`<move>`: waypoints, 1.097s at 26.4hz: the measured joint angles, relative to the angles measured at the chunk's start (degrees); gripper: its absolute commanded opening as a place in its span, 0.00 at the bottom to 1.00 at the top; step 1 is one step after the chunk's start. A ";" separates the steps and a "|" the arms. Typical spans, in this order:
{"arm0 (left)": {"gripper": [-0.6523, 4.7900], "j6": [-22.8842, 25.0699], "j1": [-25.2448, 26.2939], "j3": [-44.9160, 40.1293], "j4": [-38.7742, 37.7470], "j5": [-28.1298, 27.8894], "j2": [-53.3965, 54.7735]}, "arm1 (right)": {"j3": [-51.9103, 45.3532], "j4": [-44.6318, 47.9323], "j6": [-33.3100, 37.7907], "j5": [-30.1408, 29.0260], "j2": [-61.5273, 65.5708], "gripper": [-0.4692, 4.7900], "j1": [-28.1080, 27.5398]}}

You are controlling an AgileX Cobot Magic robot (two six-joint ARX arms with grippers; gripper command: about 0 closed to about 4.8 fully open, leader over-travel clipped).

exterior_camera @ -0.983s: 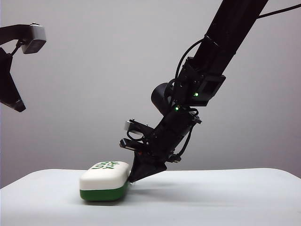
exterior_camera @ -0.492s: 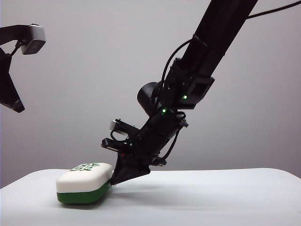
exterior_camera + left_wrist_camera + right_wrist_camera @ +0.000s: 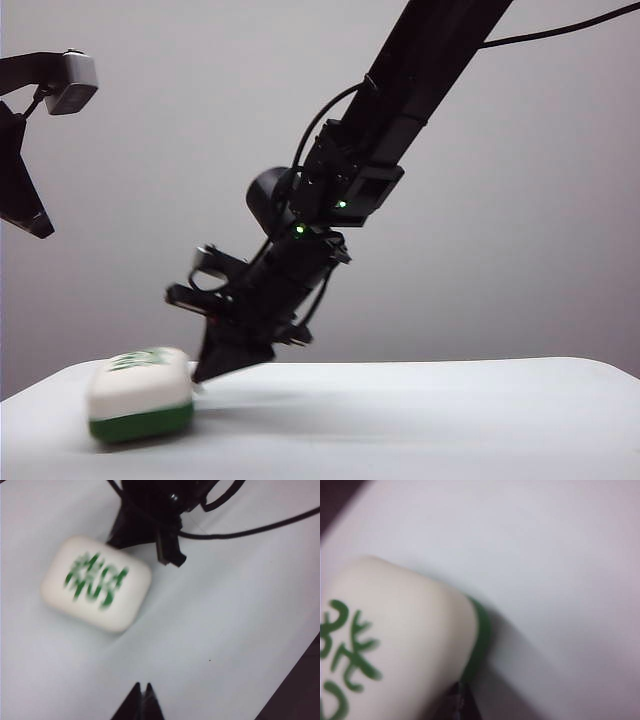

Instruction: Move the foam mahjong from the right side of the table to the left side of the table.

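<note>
The foam mahjong (image 3: 140,395) is lying on the left part of the white surface (image 3: 420,420). The right end effector (image 3: 215,368), fingers pressed together, is touching its side. The left end effector (image 3: 141,702), also closed, is hanging above the surface, well apart.

table (image 3: 420,420): spans the whole exterior view, under everything
foam mahjong (image 3: 139,395): lies flat on the table, far left of the exterior view, near the left edge, printed face up
right gripper (image 3: 215,368): reaches across the middle to the left half, tip low, touching the mahjong's right side, just above the tabletop
right arm: slants down from upper right to the gripper
left gripper (image 3: 141,700): raised high at the far left, above the table, well apart from the mahjong, to its left and above
</note>
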 measured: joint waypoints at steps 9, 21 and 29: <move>0.11 0.00 0.00 0.00 -0.04 0.00 0.00 | -0.17 -5.11 0.07 -3.04 0.11 0.08 1.05; 0.11 0.00 0.00 0.00 -0.81 0.00 0.00 | 0.35 -5.16 0.72 -2.05 -0.07 0.08 2.38; 0.11 0.00 0.02 0.00 -0.98 -0.13 0.00 | 0.55 -11.52 -1.25 -6.54 -6.47 0.08 0.66</move>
